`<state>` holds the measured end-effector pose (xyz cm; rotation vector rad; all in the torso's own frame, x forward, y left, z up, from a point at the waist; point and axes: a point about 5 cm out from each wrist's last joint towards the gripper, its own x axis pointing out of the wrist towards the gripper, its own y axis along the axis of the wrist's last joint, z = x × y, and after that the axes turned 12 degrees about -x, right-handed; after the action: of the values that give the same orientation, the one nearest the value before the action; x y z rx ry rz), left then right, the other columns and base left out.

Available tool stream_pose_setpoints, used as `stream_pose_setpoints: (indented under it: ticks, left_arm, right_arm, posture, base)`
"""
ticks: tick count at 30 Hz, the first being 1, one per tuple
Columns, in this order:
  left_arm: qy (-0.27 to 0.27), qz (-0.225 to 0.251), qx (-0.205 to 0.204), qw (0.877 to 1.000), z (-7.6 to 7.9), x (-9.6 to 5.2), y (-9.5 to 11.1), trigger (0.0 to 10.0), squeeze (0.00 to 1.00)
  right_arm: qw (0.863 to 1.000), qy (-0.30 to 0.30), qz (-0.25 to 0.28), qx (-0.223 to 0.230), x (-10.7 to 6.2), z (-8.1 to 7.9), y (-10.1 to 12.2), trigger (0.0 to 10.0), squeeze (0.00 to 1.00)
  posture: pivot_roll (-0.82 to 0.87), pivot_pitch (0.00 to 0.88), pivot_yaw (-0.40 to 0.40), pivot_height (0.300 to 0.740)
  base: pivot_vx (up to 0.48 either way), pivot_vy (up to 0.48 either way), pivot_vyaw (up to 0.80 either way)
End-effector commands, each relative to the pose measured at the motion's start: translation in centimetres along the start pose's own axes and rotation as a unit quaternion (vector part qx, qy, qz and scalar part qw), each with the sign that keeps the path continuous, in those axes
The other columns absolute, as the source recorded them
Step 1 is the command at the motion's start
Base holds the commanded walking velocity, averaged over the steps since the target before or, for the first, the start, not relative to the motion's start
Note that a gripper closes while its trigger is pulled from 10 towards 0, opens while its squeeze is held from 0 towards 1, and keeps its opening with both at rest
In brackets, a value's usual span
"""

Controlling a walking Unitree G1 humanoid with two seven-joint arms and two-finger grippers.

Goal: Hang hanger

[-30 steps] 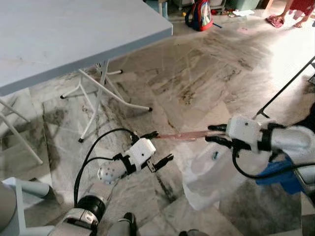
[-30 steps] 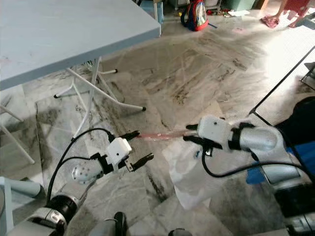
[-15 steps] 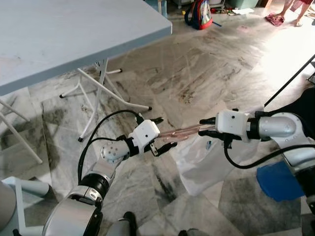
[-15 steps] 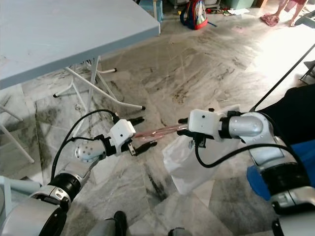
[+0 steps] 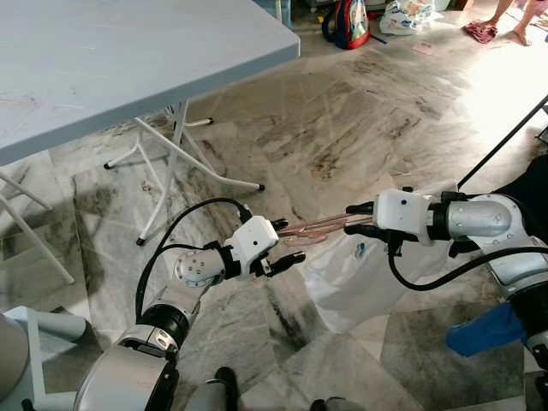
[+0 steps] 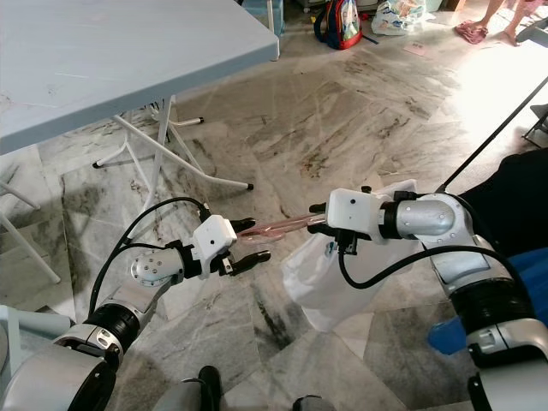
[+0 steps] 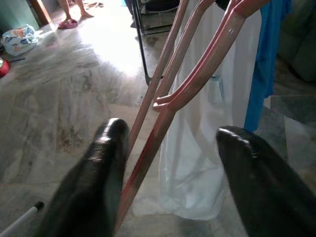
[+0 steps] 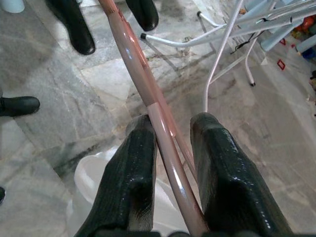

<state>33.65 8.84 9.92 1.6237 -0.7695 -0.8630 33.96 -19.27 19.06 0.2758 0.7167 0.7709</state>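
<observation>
Pink hanger lies near-horizontal in mid-air above the marble floor, long axis running between the two grippers, free end toward the left one. Right gripper is clamped on it; a white plastic bag is beneath. Left gripper has its fingers spread wide, straddling the hanger tip without pinching it. Since 1.0 s ago both arms have drawn closer and the tip has entered the left fingers. Hanger is glossy, slim-barred plastic. Grey table stands at left.

Head stereo pair looking down at marble floor, wrist cameras close along their jaws, all sharing the pink hanger
</observation>
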Motion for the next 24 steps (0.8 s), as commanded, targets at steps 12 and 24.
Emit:
stream_pose_setpoints:
  ticks: [12, 24]
  left_arm:
    - [-0.003, -0.031, 0.05, 0.998, -0.42, -0.58, -0.28, 0.0, 0.0]
    - [-0.014, -0.047, 0.053, 0.997, 0.11, -0.37, -0.82, 0.0, 0.0]
  right_arm:
    - [1.0, 0.008, 0.011, -0.025, -0.71, 1.03, 0.64, 10.0, 0.0]
    - [0.999, 0.009, 0.022, -0.026, -0.59, 1.05, 1.1, 10.0, 0.0]
  posture:
    - [-0.1, 0.241, 0.009, 0.74]
    - [-0.11, 0.24, 0.012, 0.74]
  base:
    - [0.0, 0.0, 0.0]
    - [0.0, 0.0, 0.0]
